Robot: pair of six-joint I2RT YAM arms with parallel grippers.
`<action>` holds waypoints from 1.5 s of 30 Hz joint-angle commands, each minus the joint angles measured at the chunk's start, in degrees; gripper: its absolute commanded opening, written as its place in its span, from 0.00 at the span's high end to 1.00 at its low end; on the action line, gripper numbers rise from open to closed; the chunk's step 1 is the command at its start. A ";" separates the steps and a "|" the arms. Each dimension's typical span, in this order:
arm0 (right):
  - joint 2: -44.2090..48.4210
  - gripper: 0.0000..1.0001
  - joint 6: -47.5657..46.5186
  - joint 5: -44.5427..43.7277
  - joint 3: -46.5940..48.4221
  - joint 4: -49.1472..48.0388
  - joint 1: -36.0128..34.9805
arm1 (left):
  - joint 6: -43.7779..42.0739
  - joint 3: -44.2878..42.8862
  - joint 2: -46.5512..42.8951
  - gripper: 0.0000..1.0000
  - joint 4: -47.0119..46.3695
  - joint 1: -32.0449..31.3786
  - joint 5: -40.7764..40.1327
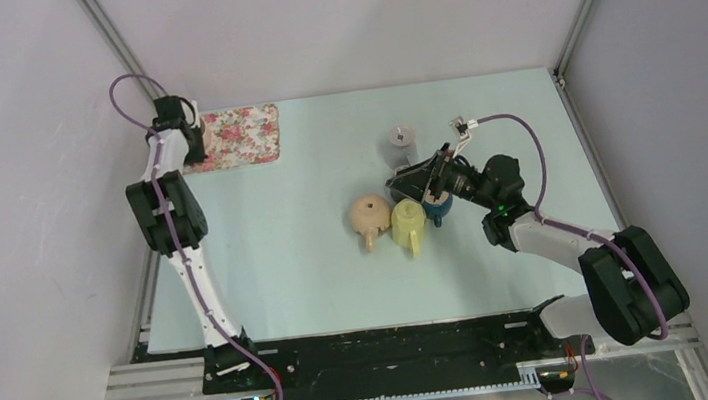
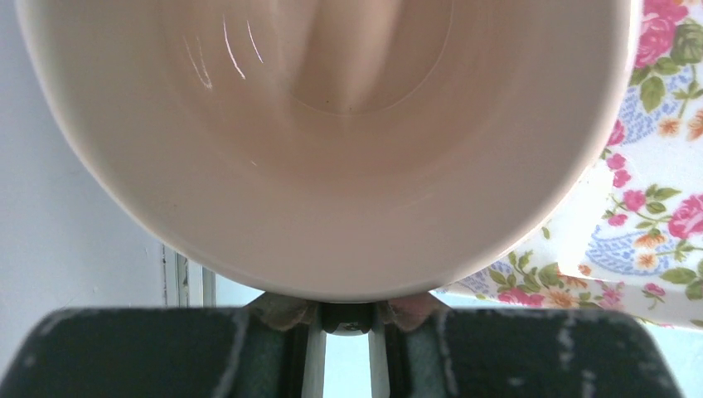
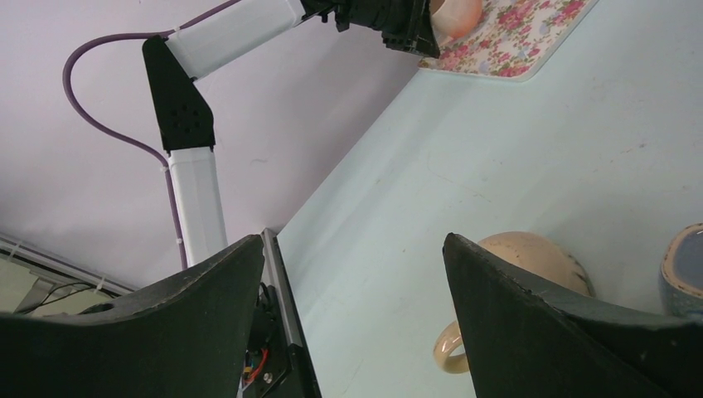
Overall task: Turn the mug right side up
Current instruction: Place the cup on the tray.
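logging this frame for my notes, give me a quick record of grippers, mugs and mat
left gripper: shut on cream mug, by mat
right gripper: open, empty, above the table mugs
tan mug: upside down
yellow mug: beside tan mug
blue mug: partly under right gripper
grey mug: apart, farther back

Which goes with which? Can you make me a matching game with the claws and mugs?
Things:
1. left claw
2. right claw
3. grey mug
4. yellow mug

Clues:
A. between the tan mug and the blue mug
B. shut on the pale mug
C. open
D. apart, behind the other mugs

Pairs: 1-B, 2-C, 3-D, 4-A
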State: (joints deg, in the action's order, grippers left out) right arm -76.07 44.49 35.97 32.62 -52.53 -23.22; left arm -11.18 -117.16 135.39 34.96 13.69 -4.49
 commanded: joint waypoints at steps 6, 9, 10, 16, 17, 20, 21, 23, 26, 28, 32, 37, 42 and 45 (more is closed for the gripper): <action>-0.16 0.16 -1.63 -1.02 0.36 -1.16 0.54 | -2.23 -6.88 1.50 0.86 -3.65 0.26 -3.85; -0.16 0.16 -1.60 -1.07 0.42 -1.11 0.63 | -2.62 -7.45 1.87 0.78 -3.62 0.27 -4.20; -0.19 0.16 -1.62 -1.03 0.42 -1.10 0.63 | -2.60 -7.46 1.84 0.75 -3.64 0.30 -4.20; 0.38 0.16 -2.03 -1.12 0.56 -0.79 0.80 | -1.92 -7.63 1.06 0.49 -3.62 0.28 -5.23; 0.75 0.16 -2.37 -1.19 0.62 -0.54 0.81 | -1.61 -7.35 0.78 0.47 -3.60 0.24 -5.25; 1.49 0.18 -4.33 -1.55 1.80 2.74 0.93 | 1.15 -6.17 -2.16 0.39 -3.52 0.22 -4.11; 1.95 0.19 -5.69 -1.76 2.17 3.77 1.13 | 1.86 -5.08 -3.03 0.36 -3.55 0.20 -3.32; 2.60 0.19 -7.22 -2.21 3.08 6.21 1.42 | 3.95 -3.22 -6.33 0.32 -3.58 0.19 -0.08; 3.92 0.20 -10.06 -2.87 3.95 9.05 1.59 | 6.64 -0.26 -12.41 0.26 -3.57 -0.24 5.95; 4.91 0.20 -12.71 -3.20 4.85 11.67 1.71 | 6.88 2.74 -16.78 0.21 -3.64 -1.23 8.34; 7.13 0.20 -18.26 -2.56 6.52 15.60 2.06 | 4.45 12.98 -26.61 0.08 -3.72 -6.60 10.44; 7.90 0.19 -19.73 -1.83 7.28 17.13 3.80 | 1.11 26.54 -39.40 0.00 -3.93 -18.04 7.61; 7.57 0.15 -23.11 -0.93 7.28 18.12 4.53 | 2.12 35.40 -44.08 0.00 -4.87 -29.79 5.95; 8.13 0.15 -26.85 -1.53 7.69 21.52 4.42 | 3.28 36.41 -43.91 0.00 -4.95 -32.76 6.54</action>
State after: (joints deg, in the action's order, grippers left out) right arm -69.10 23.79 34.11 37.76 -33.91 -18.83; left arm -8.14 -82.74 91.98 30.13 -17.41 2.74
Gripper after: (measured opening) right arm 0.848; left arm 0.995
